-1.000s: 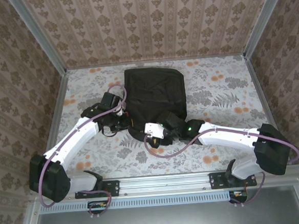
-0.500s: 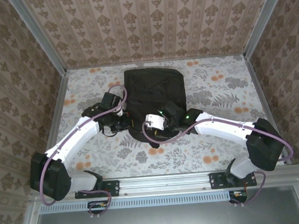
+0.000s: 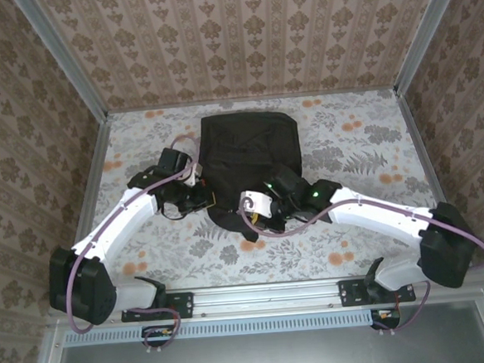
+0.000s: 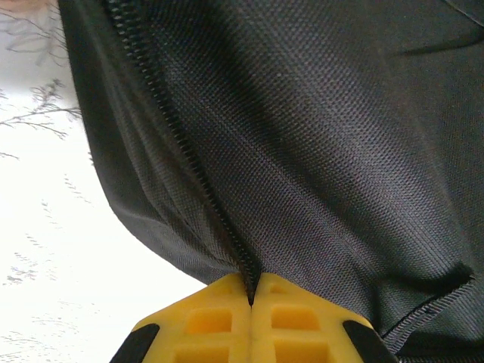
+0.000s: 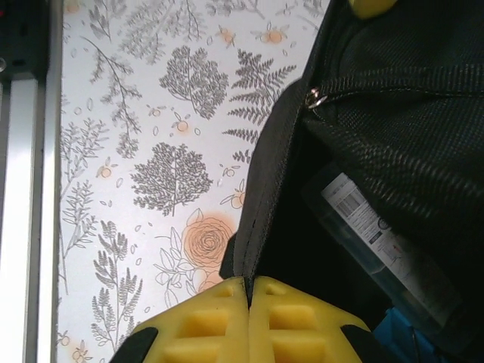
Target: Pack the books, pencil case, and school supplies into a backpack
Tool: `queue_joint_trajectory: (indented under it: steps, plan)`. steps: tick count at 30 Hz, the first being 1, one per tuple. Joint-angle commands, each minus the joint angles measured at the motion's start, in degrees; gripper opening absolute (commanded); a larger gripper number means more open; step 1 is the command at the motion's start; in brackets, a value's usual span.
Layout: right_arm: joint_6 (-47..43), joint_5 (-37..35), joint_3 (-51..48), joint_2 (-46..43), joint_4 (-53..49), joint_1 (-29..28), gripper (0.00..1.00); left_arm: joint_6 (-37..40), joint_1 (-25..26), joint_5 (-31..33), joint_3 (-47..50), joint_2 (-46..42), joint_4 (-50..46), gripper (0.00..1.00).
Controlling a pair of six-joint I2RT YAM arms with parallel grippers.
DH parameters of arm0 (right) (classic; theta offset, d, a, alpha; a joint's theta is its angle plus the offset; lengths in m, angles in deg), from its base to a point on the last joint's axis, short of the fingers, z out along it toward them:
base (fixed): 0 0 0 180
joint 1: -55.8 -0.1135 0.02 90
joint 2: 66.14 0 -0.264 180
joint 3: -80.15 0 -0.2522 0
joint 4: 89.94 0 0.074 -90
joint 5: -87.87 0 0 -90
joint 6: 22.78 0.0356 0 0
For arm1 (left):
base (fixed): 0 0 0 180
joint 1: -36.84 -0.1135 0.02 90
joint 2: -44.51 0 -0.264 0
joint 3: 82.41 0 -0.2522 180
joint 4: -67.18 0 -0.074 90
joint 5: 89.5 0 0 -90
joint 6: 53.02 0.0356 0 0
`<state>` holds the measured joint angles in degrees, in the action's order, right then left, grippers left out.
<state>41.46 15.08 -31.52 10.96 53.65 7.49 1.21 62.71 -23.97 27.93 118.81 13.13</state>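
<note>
Right wrist, backpack point(image 5: 408, 128) edge partly covering labelled packet point(image 5: 359, 215)

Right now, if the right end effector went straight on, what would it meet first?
Probably the backpack itself: the right end effector is shut on its rim, and that black fabric edge runs straight ahead.

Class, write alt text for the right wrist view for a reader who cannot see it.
The right gripper is shut on the edge of the black backpack's opening. Inside lies a clear packet with a barcode label; floral table at left.
</note>
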Motion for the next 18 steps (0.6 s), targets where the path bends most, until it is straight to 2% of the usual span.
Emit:
queue_joint_trajectory:
  steps: [1, 6, 7, 9, 12, 15, 18]
  plan:
    - [1.5, 1.8, -2.2, -5.1, -1.6, -1.3, 0.0, 0.3, -1.9, 3.5, 0.7, -0.2, 0.9, 0.0]
    - [-0.7, -1.4, -2.1, -5.1, -4.5, -3.2, 0.0, 0.3, -1.9, 3.5, 0.8, -0.3, 0.7, 0.0]
    - [-1.2, -1.5, -2.0, -5.8, -4.7, -3.6, 0.04, 0.3, -1.9, 3.5, 0.7, -0.4, 0.6, 0.0]
    - [-1.2, -2.5, -2.2, -9.2, -3.6, -4.0, 0.23, 0.4, -1.9, 3.3, 0.6, -0.7, 0.4, 0.0]
    - [-1.6, -6.1, -2.6, -15.7, -0.7, -4.0, 0.42, 0.4, -1.9, 2.5, 0.4, -0.8, 0.2, 0.0]
    - [-5.2, -13.0, -0.5, -18.1, -1.7, -3.8, 0.52, 0.6, -1.8, 1.9, 0.2, -1.0, -0.1, 0.0]
    - [-8.9, -17.3, 3.5, -15.6, -6.8, -3.3, 0.59, 0.8, -1.9, 1.8, 0.2, -1.4, -0.3, 0.0]
